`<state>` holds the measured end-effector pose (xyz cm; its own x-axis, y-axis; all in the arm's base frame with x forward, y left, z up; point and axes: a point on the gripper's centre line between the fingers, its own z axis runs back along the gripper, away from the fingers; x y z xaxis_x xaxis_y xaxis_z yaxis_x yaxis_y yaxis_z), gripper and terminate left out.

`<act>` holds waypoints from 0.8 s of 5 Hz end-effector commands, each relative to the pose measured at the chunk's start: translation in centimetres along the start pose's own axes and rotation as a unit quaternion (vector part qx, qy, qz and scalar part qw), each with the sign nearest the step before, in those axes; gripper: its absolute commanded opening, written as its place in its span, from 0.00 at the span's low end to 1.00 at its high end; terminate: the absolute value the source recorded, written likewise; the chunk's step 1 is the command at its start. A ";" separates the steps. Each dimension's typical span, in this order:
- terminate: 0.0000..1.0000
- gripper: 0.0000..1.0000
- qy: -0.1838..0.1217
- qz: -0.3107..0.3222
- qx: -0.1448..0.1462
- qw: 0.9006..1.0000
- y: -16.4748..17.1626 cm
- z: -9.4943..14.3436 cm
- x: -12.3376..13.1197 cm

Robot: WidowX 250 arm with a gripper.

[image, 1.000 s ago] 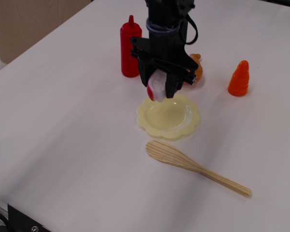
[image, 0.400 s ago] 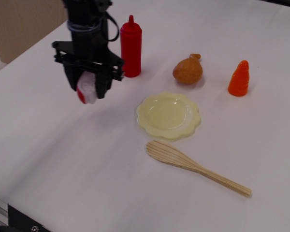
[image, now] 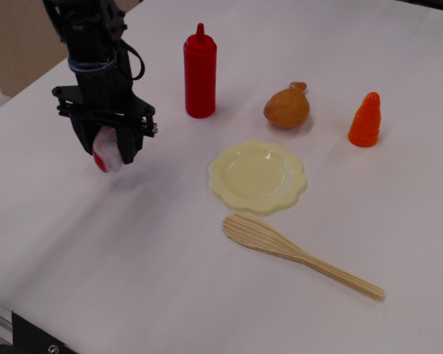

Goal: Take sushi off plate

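White-red sushi (image: pixel 107 155) held aloft (well left of); yellow plate (image: pixel 258 177) bare.

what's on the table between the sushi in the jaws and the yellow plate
Nothing: in the observation.image view, only bare white table separates the held sushi from the plate.

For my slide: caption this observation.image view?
Hand holds sushi above the table, left of the empty plate.

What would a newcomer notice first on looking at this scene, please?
Most likely the black gripper at the left, shut on the white-and-red sushi above the table. Next, the bare pale yellow plate in the middle, with a wooden spatula in front of it. Behind stand a red squeeze bottle, a brown drumstick toy and an orange cone-shaped toy.
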<state>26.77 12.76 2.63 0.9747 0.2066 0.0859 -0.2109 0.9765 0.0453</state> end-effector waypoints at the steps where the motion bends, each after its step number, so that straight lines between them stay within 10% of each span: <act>1: 0.00 0.00 -0.018 0.002 0.011 1.000 0.4 -0.7 1.7; 2: 0.00 1.00 -0.032 0.014 -0.001 0.999 0.6 -0.3 2.2; 4: 0.00 1.00 -0.049 0.024 0.008 0.998 0.7 1.3 2.2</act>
<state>28.58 13.88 2.16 0.9595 0.2550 0.1200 -0.2616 0.9642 0.0427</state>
